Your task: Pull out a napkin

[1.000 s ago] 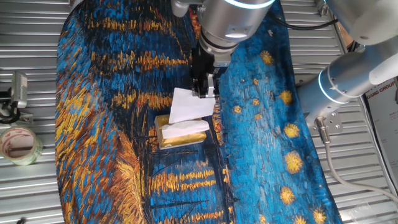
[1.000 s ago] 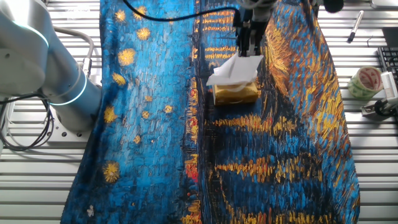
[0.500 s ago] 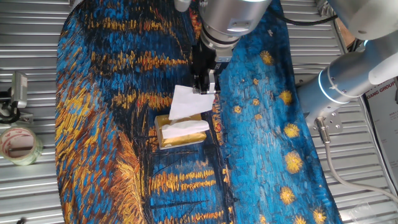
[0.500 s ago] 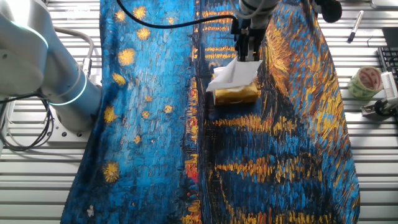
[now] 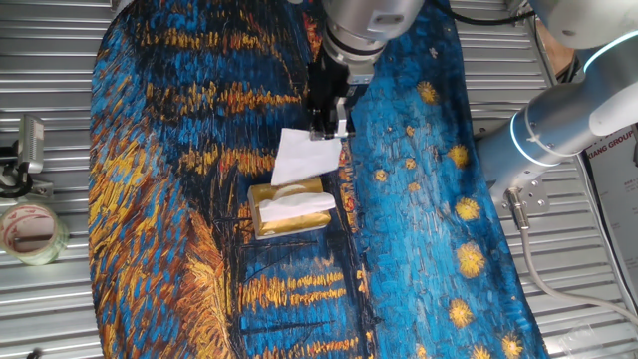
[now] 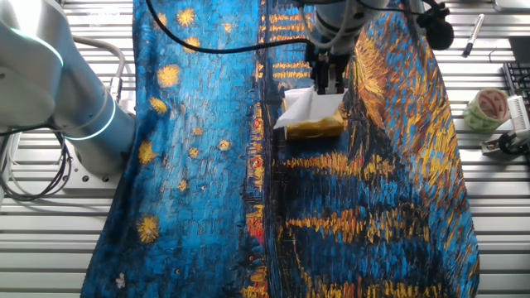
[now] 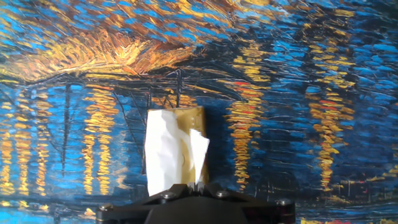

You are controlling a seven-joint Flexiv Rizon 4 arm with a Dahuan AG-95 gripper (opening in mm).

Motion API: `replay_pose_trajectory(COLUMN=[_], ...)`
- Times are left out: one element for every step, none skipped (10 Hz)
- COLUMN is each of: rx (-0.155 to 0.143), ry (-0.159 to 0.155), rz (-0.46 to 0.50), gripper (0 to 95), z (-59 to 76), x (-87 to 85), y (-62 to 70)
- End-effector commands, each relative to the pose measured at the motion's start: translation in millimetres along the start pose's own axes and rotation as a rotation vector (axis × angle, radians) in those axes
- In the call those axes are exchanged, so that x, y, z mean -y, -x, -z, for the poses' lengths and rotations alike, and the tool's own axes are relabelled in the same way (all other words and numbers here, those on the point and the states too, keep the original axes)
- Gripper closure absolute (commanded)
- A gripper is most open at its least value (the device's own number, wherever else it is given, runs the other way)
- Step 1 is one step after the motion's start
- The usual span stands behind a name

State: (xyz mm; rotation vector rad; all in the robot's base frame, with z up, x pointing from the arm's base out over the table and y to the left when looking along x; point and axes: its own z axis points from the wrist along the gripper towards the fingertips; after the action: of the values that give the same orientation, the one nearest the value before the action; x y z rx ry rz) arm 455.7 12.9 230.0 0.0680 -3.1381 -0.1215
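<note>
1. At the left edge of the counter [image 5: 60, 110], on bare metal slats in one fixed view, lies a tape roll [image 5: 30, 231], with a small metal clip [image 5: 28, 150] just behind it.
2. A painted cloth [image 5: 179, 150], blue and gold swirls, covers the middle of the counter.
3. Near the cloth's middle sits the gold box [image 5: 289, 215], with a white tuft [image 5: 297, 205] of tissue poking from its top.
4. The napkin [image 5: 304, 160] hangs above the box, its lower edge just over the box's far end; I cannot tell whether it touches. In the hand view the napkin [image 7: 163, 163] runs from my fingers toward the box [image 7: 186, 127].
5. My gripper [image 5: 329, 128] is clamped on the napkin's upper corner, fingers together on the paper. In the other fixed view the gripper [image 6: 328, 85] sits directly over the napkin [image 6: 300, 106] and box [image 6: 316, 127].
6. At the right edge stands my arm's base [image 5: 558, 130].
</note>
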Motion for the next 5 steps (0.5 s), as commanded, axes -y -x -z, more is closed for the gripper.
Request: replay_pose_trajectory(rx=[-0.002,0.001,-0.001,0.003,0.005], ry=[0.019,0.027,0.022,0.026,0.022], rz=[0.020,0.025,0.026,0.026,0.027], gripper=[95.0,95.0,95.0,95.0,95.0], z=[-0.6,-1.0,-1.6,-2.6,-3.7], x=[6.4,9.6,10.5,11.7,13.5], y=[2.2,2.1,3.0,3.8,5.6])
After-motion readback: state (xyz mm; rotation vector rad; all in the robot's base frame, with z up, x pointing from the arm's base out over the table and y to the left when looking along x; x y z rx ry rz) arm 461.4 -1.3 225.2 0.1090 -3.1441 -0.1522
